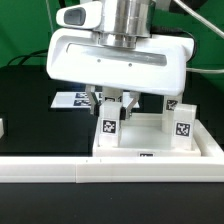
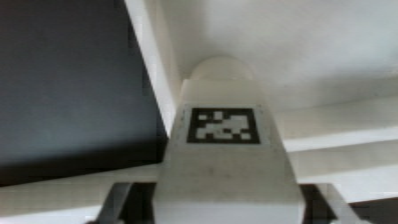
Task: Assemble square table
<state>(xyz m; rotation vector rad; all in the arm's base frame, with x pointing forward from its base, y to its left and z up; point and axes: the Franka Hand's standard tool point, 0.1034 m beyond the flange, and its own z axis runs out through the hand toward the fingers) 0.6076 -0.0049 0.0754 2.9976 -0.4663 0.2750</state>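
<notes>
Nearest the exterior view, a long white border wall (image 1: 70, 172) runs along the front edge of the black surface (image 1: 25, 100), apparently as a stop against which parts can be squared. Just behind it lies the square table top (image 1: 205, 148), a white rimmed slab, pushed up to or very near the wall. On the slab stand small white tagged legs: two at centre (image 1: 110, 127), one behind the other, upright with their black-and-white tags facing the camera, and two more at the exterior view's right (image 1: 183, 124), also upright. Above the centre legs hangs the end effector (image 1: 110, 103), its fingers (image 1: 97, 100) straddling one leg's upper part. The wrist view shows that same leg (image 2: 222, 130) filling the frame between the two dark finger tips, tag up, with the pads close at either flank; whether they press the leg or merely bracket it cannot be told, so the grasp reads as partly closed about the leg, judged to be in the act of taking hold. Farther back, the marker board (image 1: 70, 99) lies flat on the surface, partly hidden by the arm's white housing (image 1: 118, 55).
</notes>
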